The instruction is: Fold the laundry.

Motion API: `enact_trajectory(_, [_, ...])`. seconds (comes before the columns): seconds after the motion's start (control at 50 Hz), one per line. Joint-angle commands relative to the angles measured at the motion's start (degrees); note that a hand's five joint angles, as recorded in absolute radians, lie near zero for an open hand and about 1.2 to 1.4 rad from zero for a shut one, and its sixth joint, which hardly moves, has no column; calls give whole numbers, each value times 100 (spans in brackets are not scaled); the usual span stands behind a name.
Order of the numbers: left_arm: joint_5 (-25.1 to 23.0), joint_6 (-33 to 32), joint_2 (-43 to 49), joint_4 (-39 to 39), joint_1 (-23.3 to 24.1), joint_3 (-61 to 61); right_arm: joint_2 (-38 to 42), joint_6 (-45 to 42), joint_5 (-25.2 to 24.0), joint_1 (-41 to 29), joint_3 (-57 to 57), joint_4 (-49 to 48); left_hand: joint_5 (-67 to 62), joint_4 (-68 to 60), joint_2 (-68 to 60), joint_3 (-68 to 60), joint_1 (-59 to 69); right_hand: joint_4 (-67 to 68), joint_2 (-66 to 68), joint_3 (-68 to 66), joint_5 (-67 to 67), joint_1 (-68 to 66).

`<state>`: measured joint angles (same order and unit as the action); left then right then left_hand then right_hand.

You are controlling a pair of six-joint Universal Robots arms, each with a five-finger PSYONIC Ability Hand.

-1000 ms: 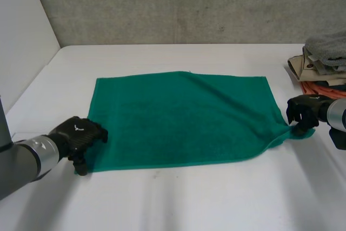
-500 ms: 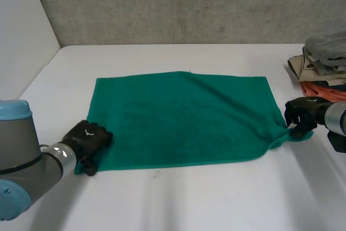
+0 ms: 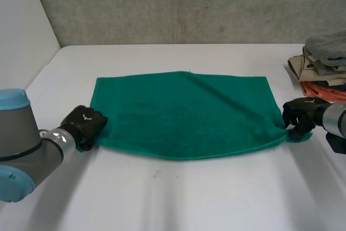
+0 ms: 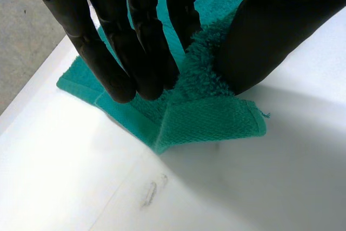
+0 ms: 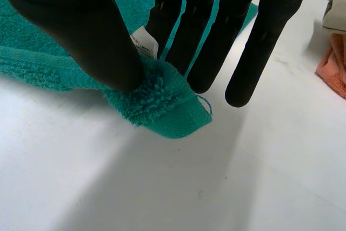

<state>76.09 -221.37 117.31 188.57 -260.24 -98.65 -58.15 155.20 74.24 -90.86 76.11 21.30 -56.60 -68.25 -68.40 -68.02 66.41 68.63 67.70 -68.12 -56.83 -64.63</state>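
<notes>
A green towel [image 3: 184, 113] lies spread on the white table [image 3: 178, 198], its near edge curving loosely between my two hands. My left hand [image 3: 84, 125] is shut on the towel's near left corner [image 4: 211, 120], pinching it between thumb and fingers [image 4: 138, 52]. At the near right corner [image 5: 162, 104] my right hand [image 3: 299, 116] is shut on the towel as well, thumb against fingers [image 5: 197, 41], beside a small white label [image 5: 143, 41]. Both corners are close to the table.
A pile of folded laundry [image 3: 323, 63], grey on top with beige and orange beneath, sits at the table's right edge just behind my right hand; its orange cloth [image 5: 332, 63] lies near that hand's fingertips. A grey wall stands behind the table.
My left hand has closed on the near left corner and shifted it a little. The towel's near edge now curves loosely between both hands. The right hand kept its grip.
</notes>
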Motion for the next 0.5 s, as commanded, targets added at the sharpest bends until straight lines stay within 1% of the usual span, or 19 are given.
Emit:
enact_trajectory(0.02, [-103, 6, -208, -250, -44, -84, -231, -199, 29, -1, 27, 129, -1340, -1175, -1160, -1198, 1359, 1137, 1230, -1188, -1317, -1537])
enact_trajectory(0.08, [-164, 6, -612, -522, -97, -259, -416, -550, 11, 16, 27, 330, -1340, -1175, -1160, -1198, 1359, 1137, 1230, -1188, -1317, -1537])
enact_trajectory(0.1, [-225, -20, -874, -776, -114, -382, -573, -926, 29, -1, 27, 549, -1340, -1175, -1160, -1198, 1359, 1137, 1230, -1188, -1317, -1537])
enact_trajectory(0.16, [-287, -38, -1201, -1277, -141, -585, -767, -1604, 55, 16, 193, 1015, -1340, -1175, -1160, -1198, 1359, 1137, 1230, -1188, -1317, -1537])
enact_trajectory(0.18, [-288, -55, -1393, -1644, -150, -698, -881, -2085, 125, 60, 394, 1400, -1340, -1175, -1160, -1198, 1359, 1137, 1230, -1188, -1317, -1537])
enact_trajectory(0.24, [-288, -134, -1597, -2139, -158, -805, -979, -2896, 274, 148, 720, 1877, -1340, -1175, -1160, -1198, 1359, 1137, 1230, -1188, -1317, -1537])
enact_trajectory(0.26, [-288, -230, -1658, -2410, -193, -814, -1005, -3455, 397, 244, 869, 2044, -1340, -1175, -1160, -1198, 1359, 1137, 1230, -1188, -1317, -1537])
enact_trajectory(0.32, [-279, -433, -1668, -2676, -334, -779, -1049, -4127, 565, 420, 1038, 1984, -1340, -1175, -1160, -1198, 1359, 1137, 1230, -1188, -1317, -1537])
enact_trajectory(0.34, [-270, -581, -1668, -2764, -456, -709, -1023, -4277, 661, 490, 1038, 1775, -1340, -1175, -1160, -1198, 1359, 1137, 1230, -1188, -1317, -1537])
enact_trajectory(0.4, [-270, -776, -1668, -2764, -563, -507, -979, -4095, 802, 473, 985, 1387, -1340, -1175, -1160, -1198, 1359, 1137, 1230, -1188, -1317, -1537])
enact_trajectory(0.42, [-253, -854, -1642, -2747, -554, -289, -927, -3876, 907, 456, 898, 1177, -1340, -1175, -1160, -1198, 1359, 1137, 1230, -1188, -1317, -1537])
enact_trajectory(0.48, [-253, -759, -1536, -2668, -440, 90, -830, -3541, 987, 403, 713, 973, -1340, -1175, -1160, -1198, 1359, 1137, 1230, -1188, -1317, -1537])
enact_trajectory(0.5, [-252, -567, -1414, -2546, -335, 387, -725, -3349, 996, 325, 547, 877, -1340, -1175, -1160, -1198, 1359, 1137, 1230, -1188, -1317, -1537])
